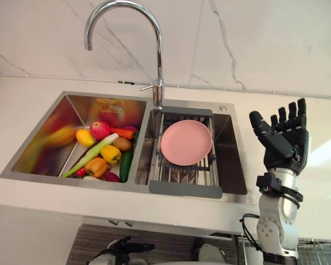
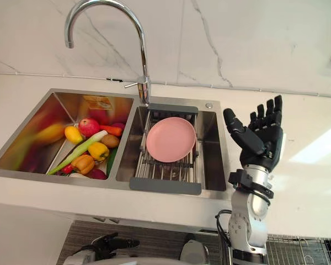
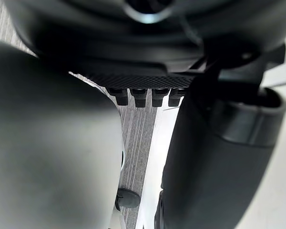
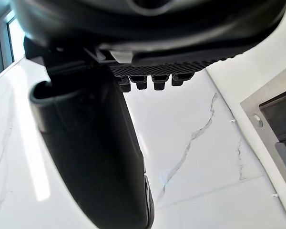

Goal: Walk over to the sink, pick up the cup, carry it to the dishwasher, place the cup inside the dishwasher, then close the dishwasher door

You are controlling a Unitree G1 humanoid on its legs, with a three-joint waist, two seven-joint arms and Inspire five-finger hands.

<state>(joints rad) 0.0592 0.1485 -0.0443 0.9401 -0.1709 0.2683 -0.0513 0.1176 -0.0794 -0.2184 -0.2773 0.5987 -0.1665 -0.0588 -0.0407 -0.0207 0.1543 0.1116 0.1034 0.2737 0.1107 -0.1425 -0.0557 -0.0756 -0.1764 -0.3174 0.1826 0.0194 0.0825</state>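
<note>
In the left eye view, the right hand point(image 1: 287, 141) stands upright on its raised forearm over the white counter point(image 1: 22, 105), just right of the double sink point(image 1: 44, 138). Its fingers are straight, the thumb is spread, and it holds nothing. A pink plate point(image 1: 186, 142) lies on the drain rack point(image 1: 185, 189) in the right basin. Vegetables point(image 1: 102, 154) fill the left basin under the faucet point(image 1: 154, 33). The left hand point(image 1: 127, 247) hangs low, below the counter edge.

The right wrist view shows straight fingertips point(image 4: 159, 82) and the thumb, both free, before the marble wall point(image 4: 205, 143).

In the left wrist view the fingertips point(image 3: 138, 97) look relaxed and empty above the striped floor point(image 3: 138, 138).

I cannot tell where the cup is.
</note>
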